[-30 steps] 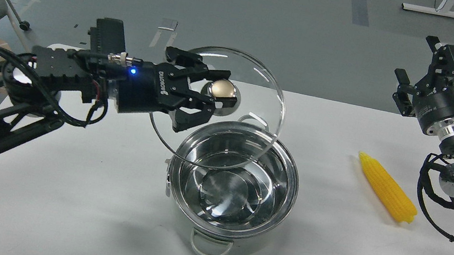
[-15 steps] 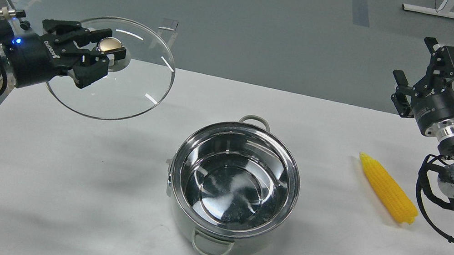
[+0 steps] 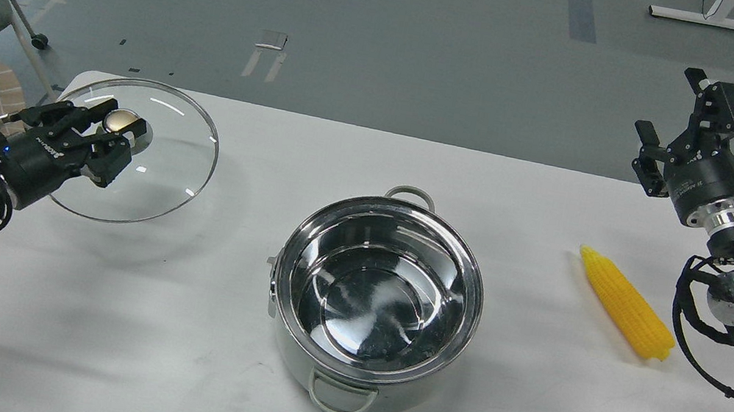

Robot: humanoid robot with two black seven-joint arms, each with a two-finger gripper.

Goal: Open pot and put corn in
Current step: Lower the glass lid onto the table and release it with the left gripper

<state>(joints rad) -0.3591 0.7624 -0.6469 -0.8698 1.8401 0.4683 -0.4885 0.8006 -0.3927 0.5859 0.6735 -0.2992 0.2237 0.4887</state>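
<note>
Pot [image 3: 376, 305] open mid-tabletop [image 3: 168, 322]; left gripper [image 3: 100, 143], jaws clamped on the lid [image 3: 141, 176] knob, low at far left. Corn [image 3: 625, 314] flat right of pot, long axis diagonal, below nearer right gripper [image 3: 667, 148], jaws apart.

Round shiny steel pot [image 3: 377, 306], lower centre of the frame, upright on the white table, uncovered, mirror-like inside with nothing in it. Two small loop handles, one at the far rim, one at the near rim. Bright yellow corn cob [image 3: 625, 303], right of centre, flat on the table, well apart from the pot, slanted, tapered end toward the upper left, blunt end toward the lower right.
</note>
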